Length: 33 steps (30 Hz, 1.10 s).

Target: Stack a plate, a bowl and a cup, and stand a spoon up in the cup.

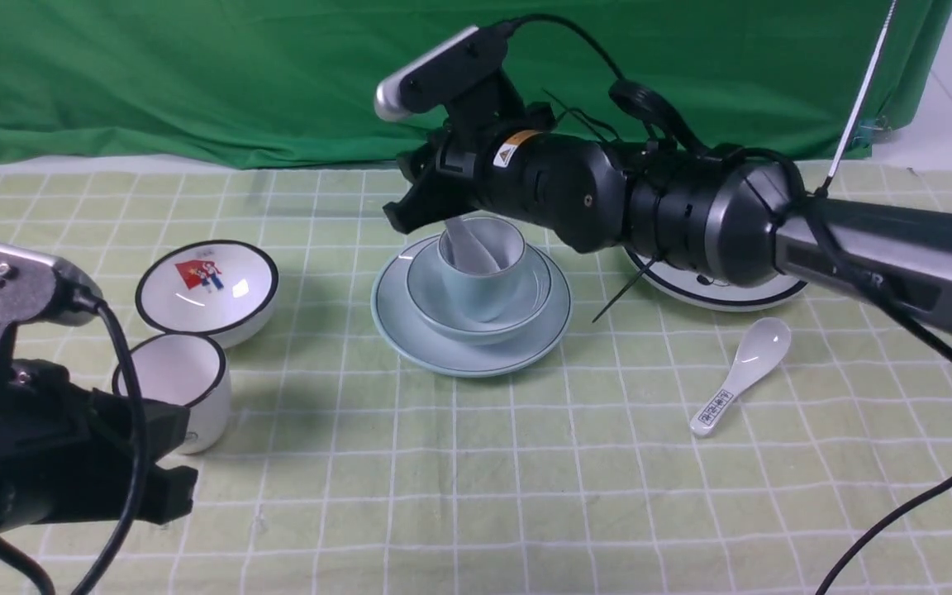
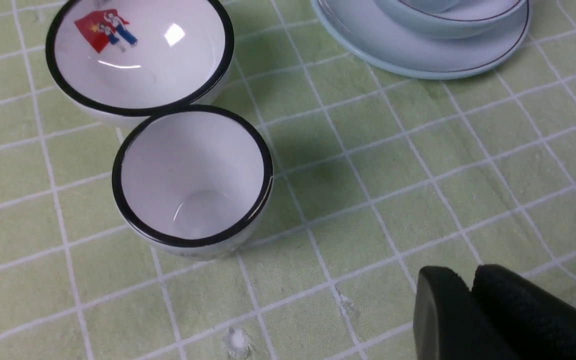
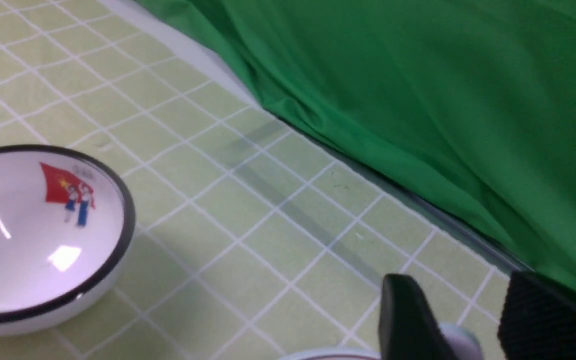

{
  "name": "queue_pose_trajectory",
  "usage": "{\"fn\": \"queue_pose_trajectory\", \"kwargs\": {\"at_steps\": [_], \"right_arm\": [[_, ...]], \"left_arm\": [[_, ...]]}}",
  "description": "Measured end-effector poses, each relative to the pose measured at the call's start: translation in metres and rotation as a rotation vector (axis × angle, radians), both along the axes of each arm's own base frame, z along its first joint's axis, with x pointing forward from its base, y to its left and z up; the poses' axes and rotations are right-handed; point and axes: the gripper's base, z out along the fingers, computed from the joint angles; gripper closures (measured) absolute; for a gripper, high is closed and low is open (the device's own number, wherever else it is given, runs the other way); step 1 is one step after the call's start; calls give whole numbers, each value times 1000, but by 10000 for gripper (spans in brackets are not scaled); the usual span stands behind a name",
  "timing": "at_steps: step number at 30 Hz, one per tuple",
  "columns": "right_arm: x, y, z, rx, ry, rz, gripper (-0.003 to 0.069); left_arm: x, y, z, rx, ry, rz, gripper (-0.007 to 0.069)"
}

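The pale blue-green plate [image 1: 443, 347] lies at the table's middle with the bowl [image 1: 430, 289] on it and the cup [image 1: 484, 289] in the bowl. The plain spoon [image 1: 469, 246] stands tilted in the cup. My right gripper [image 1: 435, 211] hovers just above the cup. In the right wrist view this gripper [image 3: 455, 285] is open, and the spoon's handle end [image 3: 460, 342] sits between the fingers, close to one of them. My left gripper [image 1: 183, 463] is raised at the near left, shut and empty [image 2: 470, 280]. The plate [image 2: 393, 50] and bowl [image 2: 463, 20] also show in the left wrist view.
A white black-rimmed bowl with a red picture [image 1: 207, 285] and a white black-rimmed cup [image 1: 174, 384] stand at the left. A white black-rimmed plate [image 1: 724, 293] lies partly behind the right arm. A printed white spoon [image 1: 740, 372] lies at the right. A green backdrop [image 1: 278, 74] hangs behind.
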Motion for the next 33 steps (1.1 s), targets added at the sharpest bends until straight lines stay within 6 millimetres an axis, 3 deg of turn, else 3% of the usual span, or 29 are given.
{"fn": "queue_pose_trajectory", "kwargs": {"at_steps": [2, 6, 10, 11, 12, 14, 18, 19, 21, 23, 25, 29, 33], "right_arm": [[-7, -6, 15, -21, 21, 28, 393], [-37, -44, 92, -85, 9, 91, 518], [-81, -106, 174, -101, -55, 44, 634], [-80, -107, 174, -102, -55, 41, 634], [-100, -131, 202, -96, -92, 4, 648], [-129, -158, 230, -80, -143, -36, 649], [-190, -201, 256, -47, -236, -103, 650], [-193, -203, 257, -46, -241, -109, 650], [-226, -220, 256, -31, -295, -135, 650], [-267, -238, 242, -3, -368, -157, 650], [-292, -249, 224, 12, -398, -167, 650], [-327, -263, 166, 23, -372, -174, 650], [-343, -269, 116, 49, -295, -179, 649]], "left_arm": [[1, 0, 1, -2, -9, 1, 589], [2, 0, 2, 1, -33, 1, 586], [3, 0, 3, -1, -50, 3, 580], [3, 0, 4, -1, -52, 3, 580], [3, 0, 4, -3, -58, 4, 580], [4, 0, 5, -5, -70, 5, 578], [6, 0, 8, -16, -115, 9, 570], [6, 0, 9, -16, -117, 9, 570], [7, 0, 10, -20, -129, 11, 568], [7, 0, 10, -21, -132, 12, 566], [7, 0, 10, -21, -133, 12, 566], [7, 0, 10, -22, -134, 12, 562], [7, 0, 10, -23, -141, 13, 562]]}}
